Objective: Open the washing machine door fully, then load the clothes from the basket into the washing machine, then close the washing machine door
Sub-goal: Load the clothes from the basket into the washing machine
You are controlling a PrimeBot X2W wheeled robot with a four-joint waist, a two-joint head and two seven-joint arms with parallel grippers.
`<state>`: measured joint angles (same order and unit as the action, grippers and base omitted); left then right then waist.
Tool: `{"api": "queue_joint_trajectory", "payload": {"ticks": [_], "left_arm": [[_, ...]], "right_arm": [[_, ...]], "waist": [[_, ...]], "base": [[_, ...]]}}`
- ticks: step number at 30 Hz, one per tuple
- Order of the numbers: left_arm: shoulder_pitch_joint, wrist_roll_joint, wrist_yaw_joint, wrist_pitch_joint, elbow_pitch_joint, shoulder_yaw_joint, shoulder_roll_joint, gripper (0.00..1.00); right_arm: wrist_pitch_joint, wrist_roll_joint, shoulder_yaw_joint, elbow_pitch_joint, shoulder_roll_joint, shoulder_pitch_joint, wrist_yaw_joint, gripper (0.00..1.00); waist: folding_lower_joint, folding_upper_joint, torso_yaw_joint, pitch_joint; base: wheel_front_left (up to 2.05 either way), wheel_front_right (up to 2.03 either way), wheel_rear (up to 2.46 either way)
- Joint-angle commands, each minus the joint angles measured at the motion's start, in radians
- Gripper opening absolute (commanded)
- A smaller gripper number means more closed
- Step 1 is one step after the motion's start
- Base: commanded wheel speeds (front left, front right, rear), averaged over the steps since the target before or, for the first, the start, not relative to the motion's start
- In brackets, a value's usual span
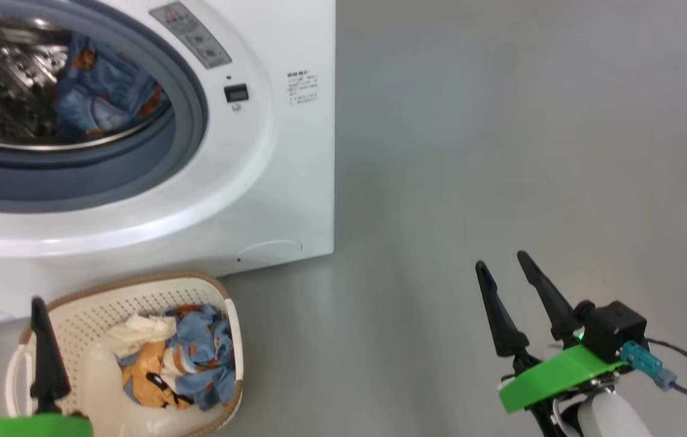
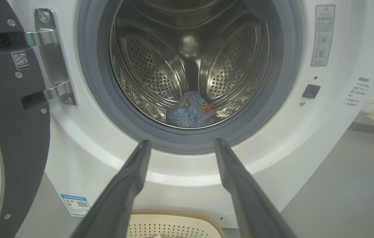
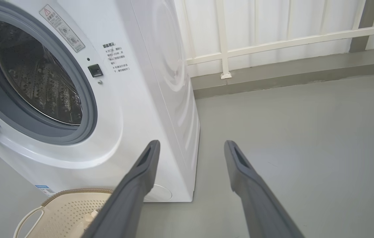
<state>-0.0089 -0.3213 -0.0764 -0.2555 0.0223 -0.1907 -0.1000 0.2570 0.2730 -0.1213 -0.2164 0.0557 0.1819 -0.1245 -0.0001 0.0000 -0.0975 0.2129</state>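
A: Left end effector?
B: Fingers spread wide, empty, at the left end of the basket. The clothes are heaped inside it, just right of the fingers. One blue printed garment is in the drum, straight ahead.
A: Right end effector?
B: Also wide and empty, above the floor, well right of the washing machine. Its door stands open on the left.

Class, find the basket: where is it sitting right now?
In the head view, the basket sits on the floor at lower left, right before the washing machine, beside the left gripper.
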Motion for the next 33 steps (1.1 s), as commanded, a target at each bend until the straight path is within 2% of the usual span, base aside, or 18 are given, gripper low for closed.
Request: {"api": "queue_joint_trajectory", "payload": {"ticks": [1, 16, 25, 33], "left_arm": [[0.01, 0.018, -0.005, -0.006, -0.031, -0.047, -0.011, 1.0], [0.145, 0.136, -0.033, -0.006, -0.054, -0.108, 0.042, 1.0], [0.214, 0.149, -0.04, -0.006, -0.059, -0.08, 0.049, 1.0], [0.239, 0.131, -0.017, -0.006, -0.049, -0.034, 0.05, 1.0]], "right_arm": [[0.005, -0.018, -0.023, 0.021, -0.006, -0.018, -0.006, 1.0], [0.005, -0.06, 0.002, 0.038, -0.006, -0.082, -0.006, 1.0], [0.005, -0.075, 0.018, 0.049, -0.006, -0.118, -0.006, 1.0], [0.005, -0.081, 0.022, 0.057, -0.006, -0.134, -0.006, 1.0]], "waist": [[0.0001, 0.0, -0.003, -0.042], [0.0001, 0.0, 0.001, -0.133], [0.0001, 0.0, 0.012, -0.175], [0.0001, 0.0, 0.028, -0.191]], "base": [[0.0, 0.0, 0.0], [0.0, 0.0, 0.0], [0.0, 0.0, 0.0], [0.0, 0.0, 0.0]]}}
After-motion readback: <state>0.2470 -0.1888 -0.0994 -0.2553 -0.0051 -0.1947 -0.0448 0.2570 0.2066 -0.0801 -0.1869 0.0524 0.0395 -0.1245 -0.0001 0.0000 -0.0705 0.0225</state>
